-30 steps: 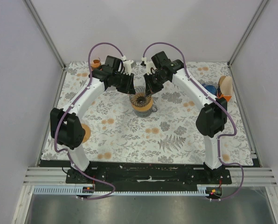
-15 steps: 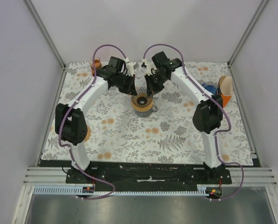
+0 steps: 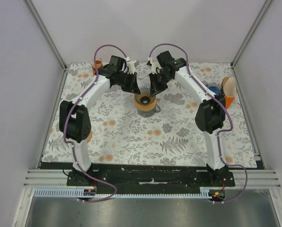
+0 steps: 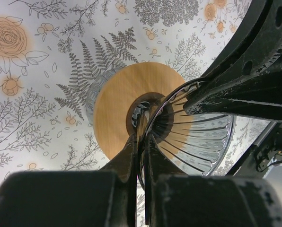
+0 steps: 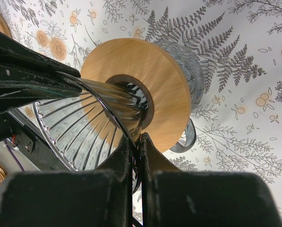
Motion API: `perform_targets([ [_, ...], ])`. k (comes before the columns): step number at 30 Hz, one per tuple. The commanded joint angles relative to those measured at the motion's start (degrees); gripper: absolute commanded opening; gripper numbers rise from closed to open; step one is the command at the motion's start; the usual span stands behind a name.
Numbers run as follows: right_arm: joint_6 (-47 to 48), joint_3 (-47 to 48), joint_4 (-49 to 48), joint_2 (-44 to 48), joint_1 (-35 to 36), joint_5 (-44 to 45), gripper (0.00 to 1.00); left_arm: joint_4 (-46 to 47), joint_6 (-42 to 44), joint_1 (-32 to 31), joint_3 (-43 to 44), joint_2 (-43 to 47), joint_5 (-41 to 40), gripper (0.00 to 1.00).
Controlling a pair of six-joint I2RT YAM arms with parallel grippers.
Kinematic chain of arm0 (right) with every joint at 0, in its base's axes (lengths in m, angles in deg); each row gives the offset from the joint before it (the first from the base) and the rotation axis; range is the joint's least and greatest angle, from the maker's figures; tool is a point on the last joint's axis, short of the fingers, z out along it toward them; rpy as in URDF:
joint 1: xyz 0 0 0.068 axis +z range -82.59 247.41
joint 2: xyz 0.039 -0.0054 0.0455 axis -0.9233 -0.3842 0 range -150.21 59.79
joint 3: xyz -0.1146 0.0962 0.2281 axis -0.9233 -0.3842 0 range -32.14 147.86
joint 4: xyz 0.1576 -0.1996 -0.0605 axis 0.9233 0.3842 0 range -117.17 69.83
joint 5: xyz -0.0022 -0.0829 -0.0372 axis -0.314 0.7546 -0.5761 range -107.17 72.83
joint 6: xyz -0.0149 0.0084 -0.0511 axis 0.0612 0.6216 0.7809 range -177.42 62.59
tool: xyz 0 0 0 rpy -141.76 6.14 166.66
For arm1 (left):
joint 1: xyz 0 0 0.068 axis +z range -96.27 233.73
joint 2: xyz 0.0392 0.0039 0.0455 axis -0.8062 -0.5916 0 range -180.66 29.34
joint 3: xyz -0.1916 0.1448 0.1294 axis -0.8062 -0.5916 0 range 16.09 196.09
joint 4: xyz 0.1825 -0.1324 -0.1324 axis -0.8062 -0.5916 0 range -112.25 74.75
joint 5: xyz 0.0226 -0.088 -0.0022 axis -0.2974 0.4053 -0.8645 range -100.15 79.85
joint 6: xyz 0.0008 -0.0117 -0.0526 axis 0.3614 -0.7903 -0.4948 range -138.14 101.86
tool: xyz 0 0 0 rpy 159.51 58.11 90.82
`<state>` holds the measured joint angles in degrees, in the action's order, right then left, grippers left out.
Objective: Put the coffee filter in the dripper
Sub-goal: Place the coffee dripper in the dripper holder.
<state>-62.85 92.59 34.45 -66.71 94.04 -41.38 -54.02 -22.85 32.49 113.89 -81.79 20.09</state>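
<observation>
Pinching the thin glass rim of the dripper (image 3: 144, 100) from opposite sides, the left pincer (image 4: 141, 139) and the right pincer (image 5: 135, 139) are both clenched on it, each pair of fingers nearly together with only the rim between them. Its ribbed glass cone drops through a round wooden collar (image 5: 150, 80) seated on a glass cup (image 5: 192, 71) with a handle, toward the back of the floral surface (image 3: 169, 137). What looks like the tan coffee filter (image 3: 229, 86) stands in an orange holder (image 3: 230, 99) at the right edge, well apart from both pincers.
</observation>
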Motion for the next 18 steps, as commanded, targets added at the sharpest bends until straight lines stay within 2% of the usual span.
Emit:
perform_targets([
  [1, -1.34, -1.86, -3.53, -4.98, 0.88, 1.36, 0.0, -5.27, -2.32, -0.65, -1.92, -9.53, -5.28, 0.02],
  [7, -1.51, -3.08, -3.97, -5.43, 0.88, 4.95, 0.0, -5.19, -1.53, -0.65, -4.18, -12.09, -7.55, 0.02],
  [11, -2.83, -9.58, -9.5, -4.02, 1.23, 7.06, 0.0, -0.36, -1.0, -0.83, -10.42, -11.39, -12.47, 0.02],
  [18, -3.27, -19.16, -17.23, 0.89, 1.93, 12.08, 0.0, 4.66, 1.28, -1.7, -14.91, -7.61, -15.38, 0.02],
])
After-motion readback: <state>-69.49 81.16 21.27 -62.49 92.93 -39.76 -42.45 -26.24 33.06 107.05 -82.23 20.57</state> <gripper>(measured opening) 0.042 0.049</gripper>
